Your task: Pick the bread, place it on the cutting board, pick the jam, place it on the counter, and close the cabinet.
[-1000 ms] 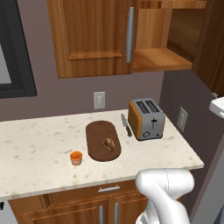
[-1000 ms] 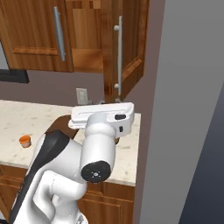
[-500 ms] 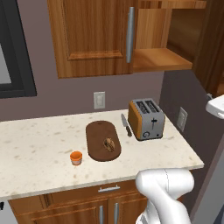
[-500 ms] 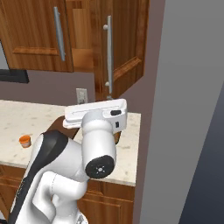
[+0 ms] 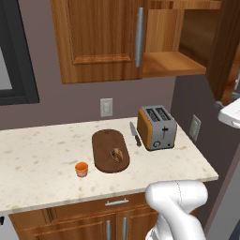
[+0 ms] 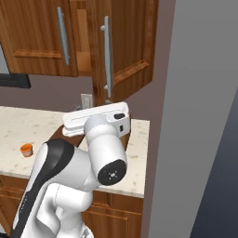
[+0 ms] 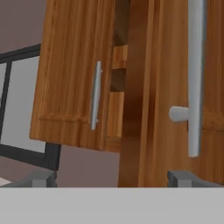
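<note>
The arm rises from the base with its white elbow low in the foreground and its hand lifted high toward the cabinet, in front of the right door. In the right base view the white hand body lies roughly level below that door's handle, at the height of its lower end. In the hand view the gripper looks straight at the cabinet: its two dark fingertips stand far apart at the bottom edge, jaws spread wide with the free edge of the right door between them. The right fingertip sits just under the lower end of the right door's handle, which fills the upper right of that view with its mounting post pointing left; whether tip and handle touch cannot be told. The right door stands partly open, swung out from the cabinet so the wooden shelf inside shows through the gap; the left door is shut, its own silver handle upright. Down on the counter the bread lies on the board, toward its right side. The jam stands on the counter just left of the board, apart from it. A toaster stands right of the board, with a knife lying between them.
</note>
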